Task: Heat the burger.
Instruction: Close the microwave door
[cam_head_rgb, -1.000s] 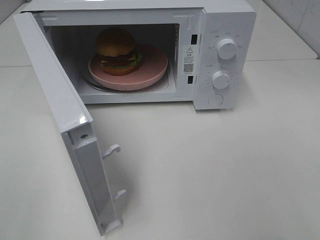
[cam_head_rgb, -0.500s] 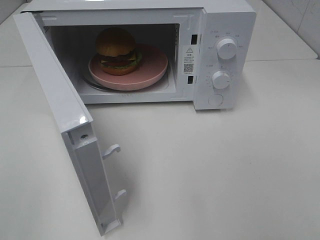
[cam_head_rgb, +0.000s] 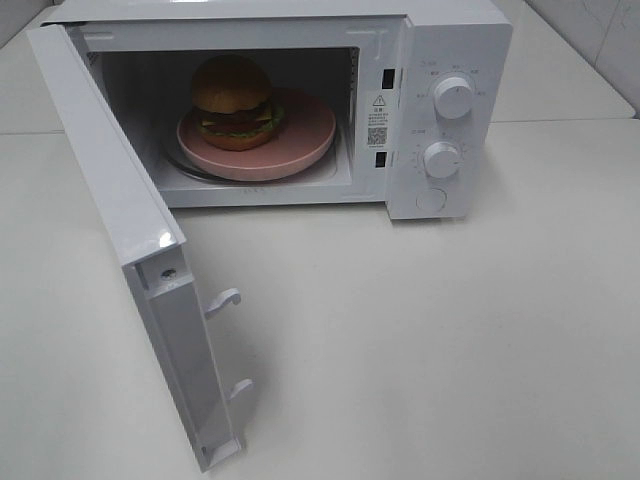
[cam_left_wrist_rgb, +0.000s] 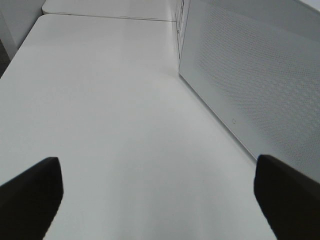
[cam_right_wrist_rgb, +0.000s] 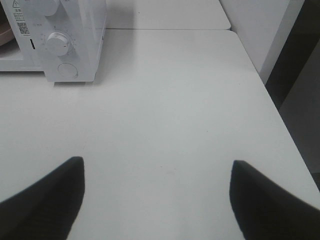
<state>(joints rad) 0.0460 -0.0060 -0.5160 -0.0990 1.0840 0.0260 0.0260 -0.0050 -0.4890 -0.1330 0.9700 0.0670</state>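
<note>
The burger (cam_head_rgb: 233, 100), with a domed golden-brown bun, sits on a pink plate (cam_head_rgb: 300, 140) inside the white microwave (cam_head_rgb: 455, 40). The microwave door (cam_head_rgb: 110, 190) stands wide open toward the front left. Neither arm shows in the exterior high view. My left gripper (cam_left_wrist_rgb: 157, 200) is open over bare table, with the perforated outer face of the door (cam_left_wrist_rgb: 250, 80) beside it. My right gripper (cam_right_wrist_rgb: 156, 200) is open too, over the table in front of the microwave's control panel (cam_right_wrist_rgb: 65, 40), with nothing between its fingers.
Two knobs (cam_head_rgb: 453, 98) (cam_head_rgb: 441, 159) and a round button (cam_head_rgb: 431, 200) sit on the microwave's right panel. Latch hooks (cam_head_rgb: 225, 298) stick out of the door's edge. The white table (cam_head_rgb: 450, 340) ends at an edge (cam_right_wrist_rgb: 272, 110) in the right wrist view.
</note>
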